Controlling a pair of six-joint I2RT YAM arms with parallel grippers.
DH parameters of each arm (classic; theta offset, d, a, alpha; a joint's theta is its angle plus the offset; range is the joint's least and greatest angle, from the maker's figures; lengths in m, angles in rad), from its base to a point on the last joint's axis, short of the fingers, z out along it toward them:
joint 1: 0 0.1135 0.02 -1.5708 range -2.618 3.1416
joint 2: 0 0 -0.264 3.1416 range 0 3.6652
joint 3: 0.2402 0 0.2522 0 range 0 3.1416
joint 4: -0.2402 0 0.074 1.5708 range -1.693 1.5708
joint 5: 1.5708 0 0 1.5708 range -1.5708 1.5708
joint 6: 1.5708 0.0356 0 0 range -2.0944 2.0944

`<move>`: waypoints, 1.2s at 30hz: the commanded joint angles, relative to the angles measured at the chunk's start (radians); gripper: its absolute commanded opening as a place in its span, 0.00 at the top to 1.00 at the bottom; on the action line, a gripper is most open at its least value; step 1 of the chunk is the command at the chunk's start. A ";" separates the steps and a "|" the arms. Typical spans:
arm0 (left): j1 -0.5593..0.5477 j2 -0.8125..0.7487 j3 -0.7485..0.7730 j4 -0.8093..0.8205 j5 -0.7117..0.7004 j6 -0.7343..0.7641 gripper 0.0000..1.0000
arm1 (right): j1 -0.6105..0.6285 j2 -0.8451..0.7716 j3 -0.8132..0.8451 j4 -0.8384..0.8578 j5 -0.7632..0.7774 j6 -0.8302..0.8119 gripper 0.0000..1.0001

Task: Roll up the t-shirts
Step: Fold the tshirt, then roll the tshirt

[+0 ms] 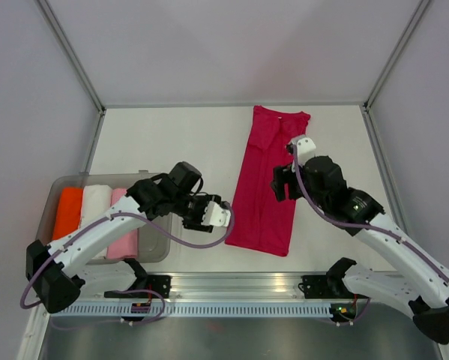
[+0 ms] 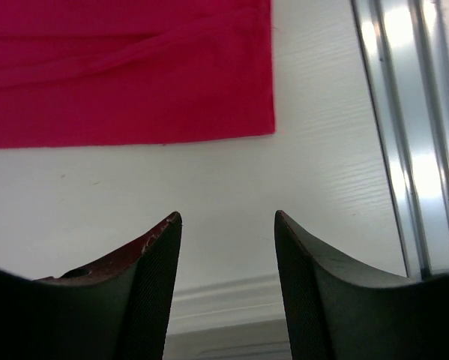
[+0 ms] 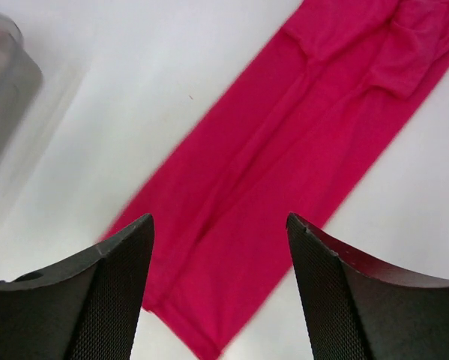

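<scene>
The magenta-red t-shirt (image 1: pixel 267 180) lies flat on the white table, folded into a long narrow strip running from the back to the front edge. It also shows in the left wrist view (image 2: pixel 127 67) and the right wrist view (image 3: pixel 284 172). My left gripper (image 1: pixel 223 214) is open and empty, just left of the strip's near end, above bare table. My right gripper (image 1: pixel 280 184) is open and empty, hovering over the strip's right side near its middle. The orange (image 1: pixel 68 212), white (image 1: pixel 97 202) and pale pink (image 1: pixel 123 236) t-shirts lie rolled in a bin.
A grey plastic bin (image 1: pixel 157 251) stands at the front left and holds the rolled shirts. An aluminium rail (image 1: pixel 231 289) runs along the table's near edge and shows in the left wrist view (image 2: pixel 411 135). Grey walls enclose the table.
</scene>
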 commanded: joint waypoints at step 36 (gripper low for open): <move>-0.112 0.355 -0.367 0.580 0.158 0.585 0.46 | 0.258 -0.118 -0.662 0.013 -0.378 -1.161 0.29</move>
